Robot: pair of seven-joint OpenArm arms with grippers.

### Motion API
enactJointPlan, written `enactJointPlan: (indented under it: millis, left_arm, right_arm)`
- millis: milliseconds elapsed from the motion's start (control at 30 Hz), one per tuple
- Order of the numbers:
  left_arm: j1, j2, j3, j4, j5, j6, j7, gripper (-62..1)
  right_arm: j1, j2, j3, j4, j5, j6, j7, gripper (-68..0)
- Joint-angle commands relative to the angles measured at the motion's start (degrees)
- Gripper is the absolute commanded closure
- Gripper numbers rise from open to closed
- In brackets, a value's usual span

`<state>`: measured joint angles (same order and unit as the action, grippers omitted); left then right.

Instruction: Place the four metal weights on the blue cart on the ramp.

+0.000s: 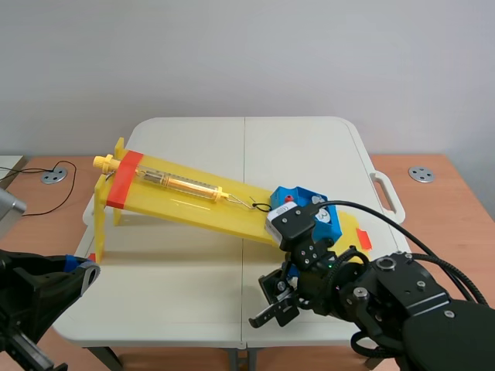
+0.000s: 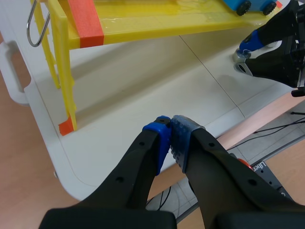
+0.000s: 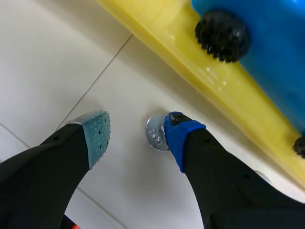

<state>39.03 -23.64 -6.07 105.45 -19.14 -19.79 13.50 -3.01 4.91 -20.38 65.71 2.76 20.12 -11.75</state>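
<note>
1. We see a white folding table [image 1: 193, 270] that carries everything.
2. The yellow ramp [image 1: 186, 205] lies across it, with its high end on legs at the far left and its low end at the right. An orange-red band [image 1: 124, 179] wraps its high end.
3. The right gripper [image 3: 137, 131] hangs over the table on the near side of the ramp's low end. Its fingers stand partly open and clamp nothing.
4. The left gripper [image 2: 170, 126] is at the near left, over the table's corner. Its two pads are pressed together with nothing between them.
5. The blue cart [image 1: 302, 195] sits on the ramp's low right end, its black toothed wheels [image 3: 221, 36] on the yellow surface.
6. A yellow spring scale [image 1: 178, 183] lies along the ramp, left of the cart.
7. One metal weight [image 3: 155, 133] lies flat on the table, near the ramp's edge and below the cart. It touches the blue pad of one right finger, while the other pad stays well apart from it. We cannot make out the other weights.
</note>
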Motion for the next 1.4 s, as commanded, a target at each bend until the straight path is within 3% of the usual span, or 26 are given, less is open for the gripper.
enactJointPlan:
  millis: [0, 167, 300, 467, 633, 1067, 1367]
  left_arm:
    - [-1.1, 0.8, -0.9, 4.1, -2.5, -1.4, -4.7, -3.6]
    - [-1.1, 0.8, -0.9, 4.1, -2.5, -1.4, -4.7, -3.6]
    - [-1.1, 0.8, -0.9, 4.1, -2.5, -1.4, -4.6, -3.6]
    - [-1.1, 0.8, -0.9, 4.1, -2.5, -1.4, -4.7, -3.6]
    - [-1.1, 0.8, -0.9, 4.1, -2.5, -1.4, -4.7, -3.6]
    - [-1.1, 0.8, -0.9, 4.1, -2.5, -1.4, -4.6, -3.6]
    - [-1.1, 0.7, -0.9, 4.1, -2.5, -1.4, -4.6, -3.6]
  right_arm:
    - [5.1, -0.7, -0.8, 1.7, 1.4, -1.7, 7.3, -26.7]
    - [5.1, -0.7, -0.8, 1.7, 1.4, -1.7, 7.0, -21.0]
    - [5.1, -0.6, -0.8, 1.5, 1.4, -1.8, 4.7, -11.8]
    - [5.1, -0.4, -0.8, 1.2, 1.4, -3.7, 1.8, -0.5]
    - [4.8, 0.5, -0.8, 2.6, 2.1, -3.6, 0.4, -0.7]
    - [-7.0, 9.9, 3.0, 28.7, 12.6, -2.7, -6.7, -0.7]
    - [-16.8, 15.5, 14.1, 43.0, 21.0, -2.0, -11.1, -0.6]
